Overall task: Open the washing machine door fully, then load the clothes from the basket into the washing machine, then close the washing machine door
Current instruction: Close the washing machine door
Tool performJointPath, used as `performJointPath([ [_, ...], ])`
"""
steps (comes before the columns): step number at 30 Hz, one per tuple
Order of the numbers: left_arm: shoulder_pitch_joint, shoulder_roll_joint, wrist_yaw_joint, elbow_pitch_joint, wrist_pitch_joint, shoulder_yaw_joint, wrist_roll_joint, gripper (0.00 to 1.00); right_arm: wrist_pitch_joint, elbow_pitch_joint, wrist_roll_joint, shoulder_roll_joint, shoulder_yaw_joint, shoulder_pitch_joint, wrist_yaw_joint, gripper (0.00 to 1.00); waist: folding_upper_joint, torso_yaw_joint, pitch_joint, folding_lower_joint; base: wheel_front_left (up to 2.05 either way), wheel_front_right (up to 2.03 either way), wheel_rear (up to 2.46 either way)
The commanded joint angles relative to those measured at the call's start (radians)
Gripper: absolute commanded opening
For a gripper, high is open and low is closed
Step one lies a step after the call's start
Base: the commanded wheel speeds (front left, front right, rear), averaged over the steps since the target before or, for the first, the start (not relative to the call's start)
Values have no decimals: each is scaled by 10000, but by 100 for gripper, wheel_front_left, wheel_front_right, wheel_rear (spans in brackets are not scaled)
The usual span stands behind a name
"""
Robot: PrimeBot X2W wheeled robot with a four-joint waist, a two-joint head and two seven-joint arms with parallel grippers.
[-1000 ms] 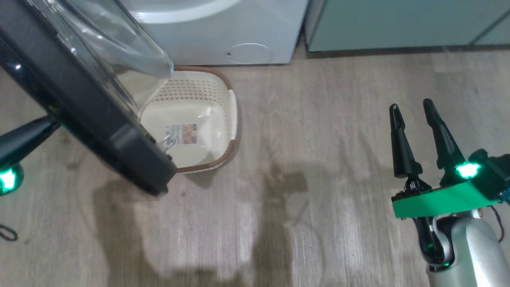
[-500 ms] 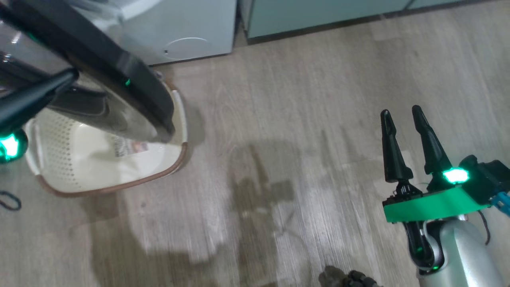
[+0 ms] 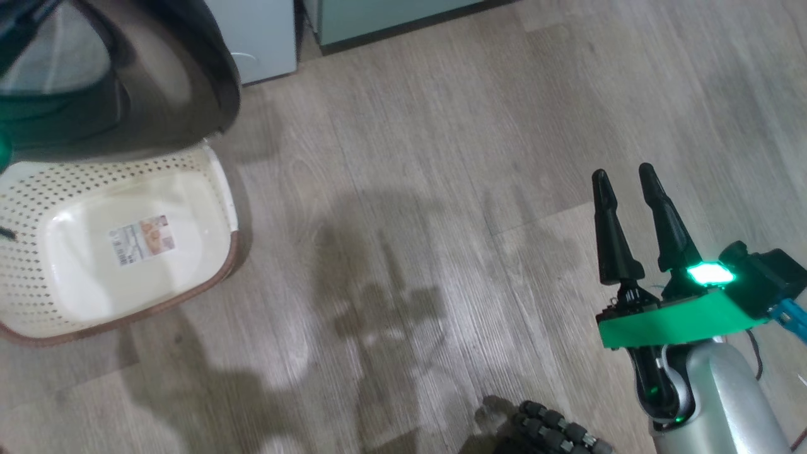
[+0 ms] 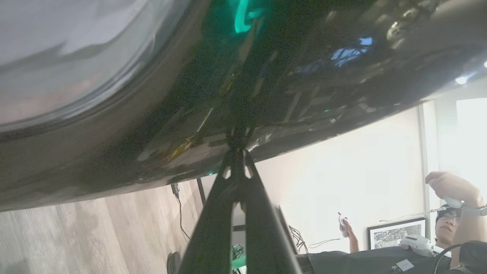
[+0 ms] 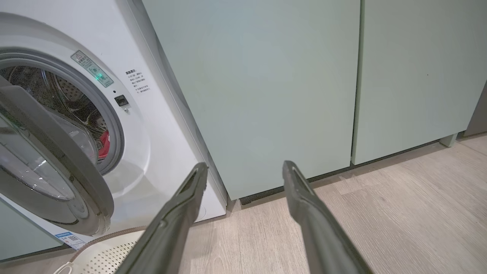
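Door status: washing machine door (image 5: 57, 160) stands ajar, swung out from the front of the washing machine (image 5: 163, 125). Its glass bowl faces the drum mouth and its black rim faces the room. Free edge sits on the side of the cabinets (image 5: 274, 76). The gap shows the grey gasket (image 5: 116, 125) and the steel drum (image 5: 72, 99). Drum holds the clothes (image 5: 103, 144): a red patch low at the right of the opening, behind the door edge. Can't read the garment's lie or long axis from that sliver.

Cream basket (image 3: 232, 234) sits on the floor (image 3: 410, 157) in front of the machine, far left in the head view. It is upright, mouth up, long axis roughly left-right with the right end a bit farther. Label sticker (image 3: 142, 238) on its bottom is in plain sight. Door overhangs the basket's far edge.

Tools: left gripper (image 4: 236, 152) has its fingers pressed together with nothing between them, tips right against the door's glossy black rim. The right gripper (image 3: 623, 171) has its fingers apart and holds nothing. It hovers over the floor well right of the basket, pointing toward the far cabinets.

Room: pale wood-look planks, robot's shadow (image 3: 391, 302) across the middle. Cabinets are pale green with flat fronts, just right of the machine. Left wrist view also catches a white wall (image 4: 342, 171), a framed picture (image 4: 395, 238) and a seated person (image 4: 361, 262) with a controller in each raised hand.
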Motion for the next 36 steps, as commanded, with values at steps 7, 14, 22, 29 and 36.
performJointPath([
  [7,-1318,274,163,576,-727,-1,691,0,-89,-473,345,-47,227,-240,0,100,0,-450,338,-1,0,0,0],
  [14,-2346,-73,-112,1871,-1878,22,1228,0,-90,-519,460,-47,218,-275,0,100,0,-604,421,-1,0,0,0],
  [22,-2905,-254,-515,2837,-2576,24,1586,0,-91,-556,471,-47,169,-321,0,100,0,-563,439,-1,0,0,0],
  [29,-2323,-506,-1086,2987,-2049,32,1178,0,-91,-522,354,-47,33,-236,0,100,0,-223,171,-1,0,0,0],
  [36,-293,-1049,-1795,2078,-2070,595,817,6,-91,-485,119,-47,-21,-175,0,100,0,434,-207,-1,0,0,0],
])
